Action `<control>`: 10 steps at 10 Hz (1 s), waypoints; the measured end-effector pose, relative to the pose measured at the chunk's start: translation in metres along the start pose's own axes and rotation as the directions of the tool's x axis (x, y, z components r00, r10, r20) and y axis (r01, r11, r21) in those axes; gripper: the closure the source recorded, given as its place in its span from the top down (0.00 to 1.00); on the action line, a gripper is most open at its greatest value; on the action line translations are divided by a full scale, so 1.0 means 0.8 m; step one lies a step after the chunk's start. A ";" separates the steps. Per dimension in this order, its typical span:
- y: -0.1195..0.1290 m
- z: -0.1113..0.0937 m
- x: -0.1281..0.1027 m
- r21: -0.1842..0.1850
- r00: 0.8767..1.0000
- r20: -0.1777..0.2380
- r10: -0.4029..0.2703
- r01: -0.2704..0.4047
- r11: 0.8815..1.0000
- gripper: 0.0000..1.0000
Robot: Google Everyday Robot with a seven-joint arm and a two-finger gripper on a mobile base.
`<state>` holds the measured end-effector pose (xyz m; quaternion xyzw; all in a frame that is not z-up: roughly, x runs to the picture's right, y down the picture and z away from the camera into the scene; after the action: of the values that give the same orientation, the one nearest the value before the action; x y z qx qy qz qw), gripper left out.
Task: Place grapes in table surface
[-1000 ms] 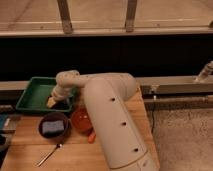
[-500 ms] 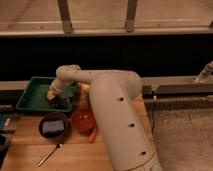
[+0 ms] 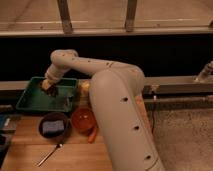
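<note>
At far left, on the back part of the light wooden table surface (image 3: 75, 159): green rectangular plastic tray (image 3: 30, 102), lying flat below the dark wall behind. Over the tray's rear middle, pointing down: gripper (image 3: 48, 86), tan-coloured, at the end of the cream arm (image 3: 120, 100). Raised, inside the tray's outline. Cannot tell whether open or closed, though seemingly gripping the grapes. Right against the gripper's tip, slightly to its right: grapes (image 3: 53, 92), seen only as a small dark lump within the tray's outline, not on the bare wood. Cannot tell whether lifted or resting on the tray floor. In front of the tray, on the wood: dark bowl (image 3: 41, 126) with a blue-grey sponge (image 3: 52, 126) inside. Nearer the front edge, lying at a slant: slim metal utensil (image 3: 49, 155), type unclear. Just right of the dark bowl: orange-red bowl (image 3: 82, 120). At that bowl's front right, close against it: small orange object (image 3: 93, 134), partly hidden by the arm. Farther back, just right of the tray: pale yellowish object (image 3: 85, 88), mostly covered by the arm. Toward the right: thick cream arm segment, rising from the bottom edge and bending left toward the tray.
</note>
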<state>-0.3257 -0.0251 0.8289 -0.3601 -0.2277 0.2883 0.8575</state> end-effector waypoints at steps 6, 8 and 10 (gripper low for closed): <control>0.020 -0.096 0.136 0.020 0.993 -0.065 0.102 -0.101 0.995 0.00; 0.033 -0.127 0.179 0.047 0.985 -0.075 0.158 -0.155 0.987 0.00; 0.048 -0.165 0.236 0.095 0.964 -0.078 0.253 -0.245 0.965 0.00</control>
<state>-0.1214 0.0573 0.7508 -0.3621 -0.1295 0.3867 0.8382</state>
